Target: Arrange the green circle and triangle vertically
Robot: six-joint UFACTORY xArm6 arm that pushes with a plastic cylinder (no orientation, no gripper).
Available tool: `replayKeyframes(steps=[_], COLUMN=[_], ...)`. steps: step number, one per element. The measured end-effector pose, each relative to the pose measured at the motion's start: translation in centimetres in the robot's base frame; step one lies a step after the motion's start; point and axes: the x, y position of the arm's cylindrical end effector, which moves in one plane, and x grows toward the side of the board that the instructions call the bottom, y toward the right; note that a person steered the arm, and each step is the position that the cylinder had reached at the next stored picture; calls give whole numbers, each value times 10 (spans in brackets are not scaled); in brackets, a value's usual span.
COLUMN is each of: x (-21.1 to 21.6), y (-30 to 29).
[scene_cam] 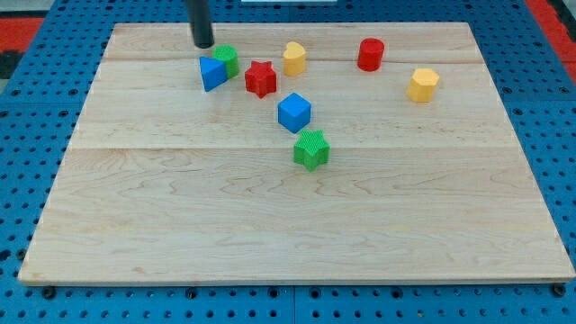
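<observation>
Blocks of coloured plastic lie scattered over the upper half of a pale wooden desk [180,225] that sits on a blue pegboard surface [27,135]. The landmark is the blue triangular block [211,73], near the view's top left. A green round block [227,59] touches it on its upper right side, partly hidden behind it. My tip [204,45], the lower end of a straight dark rod, stands just above the blue triangular block and just to the view's left of the green round block; whether it touches either cannot be told. No hand exists on this arm, so nothing opens, narrows or holds. Just right of the blue triangular block lies a red star-shaped block [261,78], and beyond that, toward the view's top, a yellow block [294,58] of unclear shape. Further right stand a red cylinder block [370,54] and a yellow hexagonal block [423,85]. Below and right of the blue triangular block sits a blue cube [294,112], and lower still a green star-shaped block [311,148], close to the cube.
</observation>
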Motion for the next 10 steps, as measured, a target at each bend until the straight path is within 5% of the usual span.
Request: replayKeyframes(steps=[1,4,6,9,10], x=[40,154,175,177,175], y=[34,11,62,-15,6])
